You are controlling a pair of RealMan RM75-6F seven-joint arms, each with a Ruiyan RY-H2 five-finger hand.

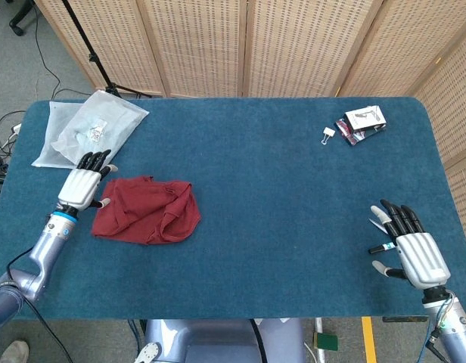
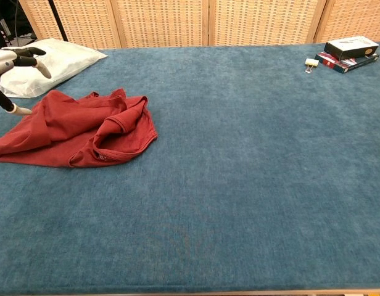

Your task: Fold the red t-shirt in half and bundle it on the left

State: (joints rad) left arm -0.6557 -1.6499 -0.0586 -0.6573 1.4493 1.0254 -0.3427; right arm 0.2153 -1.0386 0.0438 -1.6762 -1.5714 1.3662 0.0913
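The red t-shirt (image 1: 147,219) lies crumpled on the left part of the blue tabletop (image 1: 278,204), gathered into a loose, rumpled heap with folds rolled over one another, not a flat half-fold. In the chest view the red t-shirt (image 2: 79,129) shows a hem curled over on its right side and a flatter flap trailing to the near left. It already sits on the left, so the bundling looks largely done; whether a clean fold in half lies under the creases cannot be told.

The left robot hand (image 1: 82,185) hovers just beside the shirt's far left edge, fingers spread and holding nothing; its thumb tip is close to the cloth, but contact is unclear. The right robot hand (image 1: 408,249) rests well apart at the near right, fingers apart, with a pen-like object (image 1: 384,246) under or between them; whether it is gripped cannot be told.

What seems left, at most, is tidying the heap.
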